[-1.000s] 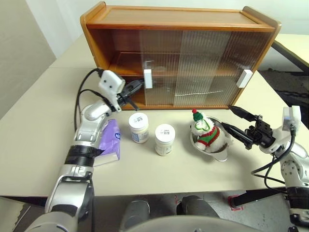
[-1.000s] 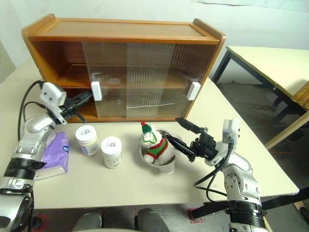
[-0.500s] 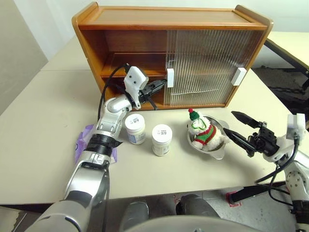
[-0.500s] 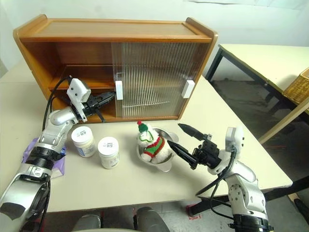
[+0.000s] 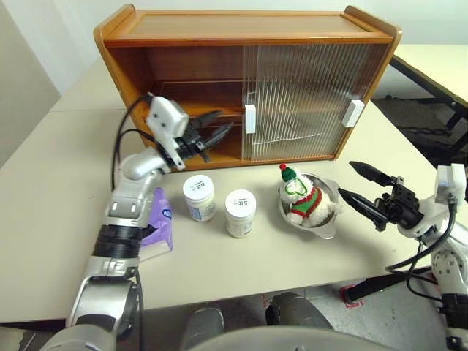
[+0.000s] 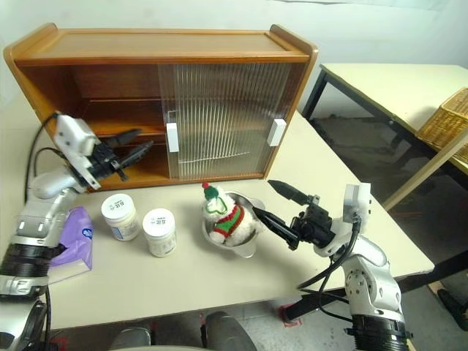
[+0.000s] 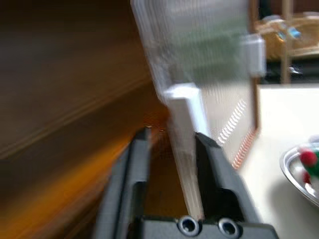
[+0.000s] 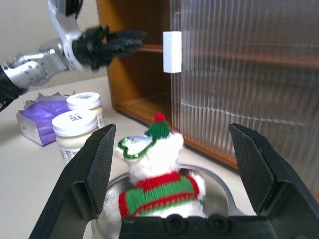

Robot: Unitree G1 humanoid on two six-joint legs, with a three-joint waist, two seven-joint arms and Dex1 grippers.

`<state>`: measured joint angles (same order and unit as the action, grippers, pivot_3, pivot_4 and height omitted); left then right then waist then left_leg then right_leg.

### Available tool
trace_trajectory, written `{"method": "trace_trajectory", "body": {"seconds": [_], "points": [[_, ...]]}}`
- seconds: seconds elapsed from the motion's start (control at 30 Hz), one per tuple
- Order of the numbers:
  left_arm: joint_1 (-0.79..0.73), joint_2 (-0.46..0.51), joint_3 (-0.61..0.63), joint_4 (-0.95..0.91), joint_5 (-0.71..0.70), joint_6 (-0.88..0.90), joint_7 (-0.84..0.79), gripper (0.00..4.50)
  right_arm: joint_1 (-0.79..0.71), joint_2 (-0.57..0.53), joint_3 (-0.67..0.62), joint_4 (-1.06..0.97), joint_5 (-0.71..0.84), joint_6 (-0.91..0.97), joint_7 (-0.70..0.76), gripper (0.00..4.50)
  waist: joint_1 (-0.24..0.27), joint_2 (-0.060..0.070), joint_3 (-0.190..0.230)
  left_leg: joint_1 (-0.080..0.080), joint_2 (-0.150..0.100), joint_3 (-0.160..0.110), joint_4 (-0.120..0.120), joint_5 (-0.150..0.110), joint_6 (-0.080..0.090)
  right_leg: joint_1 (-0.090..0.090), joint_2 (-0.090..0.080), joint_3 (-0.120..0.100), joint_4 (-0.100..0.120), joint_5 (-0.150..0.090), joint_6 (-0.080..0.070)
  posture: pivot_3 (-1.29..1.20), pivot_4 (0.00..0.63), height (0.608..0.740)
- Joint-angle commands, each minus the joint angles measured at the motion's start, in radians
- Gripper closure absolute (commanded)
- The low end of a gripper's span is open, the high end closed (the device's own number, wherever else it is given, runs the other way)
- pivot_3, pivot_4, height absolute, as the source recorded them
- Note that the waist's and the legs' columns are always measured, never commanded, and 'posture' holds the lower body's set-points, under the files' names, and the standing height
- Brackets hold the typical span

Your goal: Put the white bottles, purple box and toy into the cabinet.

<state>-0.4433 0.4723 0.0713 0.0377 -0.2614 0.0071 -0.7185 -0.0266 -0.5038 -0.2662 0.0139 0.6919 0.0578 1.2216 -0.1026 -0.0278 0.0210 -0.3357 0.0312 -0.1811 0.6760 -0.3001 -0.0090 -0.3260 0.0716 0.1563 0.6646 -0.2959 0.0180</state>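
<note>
Left door slid aside, cabinet [image 5: 175, 80] open upper left; left hand [image 5: 216, 131] unclenched there, holding nothing; right hand [image 5: 364, 191] spread wide, aimed at toy [image 5: 298, 202] in bowl [image 5: 327, 227]; bottles [image 5: 199, 196], box [image 5: 156, 218] wait on bench [image 5: 51, 190]

Cabinet [image 5: 248, 44] at table [image 5: 44, 219] back edge. In front, left to right: purple box [image 5: 159, 219], two white bottles [image 5: 199, 196], toy [image 5: 298, 199] in bowl [image 5: 329, 223].
</note>
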Motion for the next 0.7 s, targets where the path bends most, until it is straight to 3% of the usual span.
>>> {"method": "trace_trajectory", "body": {"seconds": [0.03,0.17,0.4,0.6,0.7], "points": [[0.001,0.042,0.1,-0.067,-0.089,0.107,0.034,1.47,-0.025,-0.01,0.021,0.028,-0.005,0.015,0.029,0.0,0.008,0.0,0.0,0.001,0.0,0.0,0.0,0.0,0.0,0.0,0.0,0.0,0.0,0.002,-0.004,-0.12,0.0,0.74],[0.059,0.158,0.186,-0.148,-0.246,0.344,-0.023,0.03,-0.049,-0.01,0.044,0.033,-0.014,0.027,0.044,0.0,0.021,0.001,-0.001,0.004,0.0,0.0,-0.001,0.0,0.0,0.0,0.0,0.0,0.001,0.003,-0.006,-0.1,0.0,0.74],[0.288,0.368,0.355,-0.258,-0.434,0.678,-0.085,0.03,-0.076,-0.013,0.064,0.073,-0.032,0.02,0.069,0.0,0.036,0.003,-0.003,0.004,0.001,0.0,-0.006,-0.001,-0.002,-0.005,0.0,0.0,0.003,0.0,-0.011,-0.1,0.0,0.74],[0.488,0.405,0.56,-0.219,-0.486,0.896,-0.005,0.03,-0.108,-0.013,0.054,0.141,-0.04,0.011,0.091,0.0,0.051,0.009,-0.008,0.005,0.003,0.0,-0.013,0.001,-0.005,-0.009,0.0,0.0,0.004,-0.001,-0.016,-0.07,0.0,0.74],[0.567,0.369,0.615,-0.209,-0.521,1.035,0.073,0.03,-0.139,-0.016,0.037,0.187,-0.039,0.006,0.091,0.0,0.053,0.013,-0.01,0.005,0.004,0.0,-0.015,0.001,-0.008,-0.011,0.0,0.0,0.005,-0.002,-0.018,-0.07,0.0,0.74]]}}
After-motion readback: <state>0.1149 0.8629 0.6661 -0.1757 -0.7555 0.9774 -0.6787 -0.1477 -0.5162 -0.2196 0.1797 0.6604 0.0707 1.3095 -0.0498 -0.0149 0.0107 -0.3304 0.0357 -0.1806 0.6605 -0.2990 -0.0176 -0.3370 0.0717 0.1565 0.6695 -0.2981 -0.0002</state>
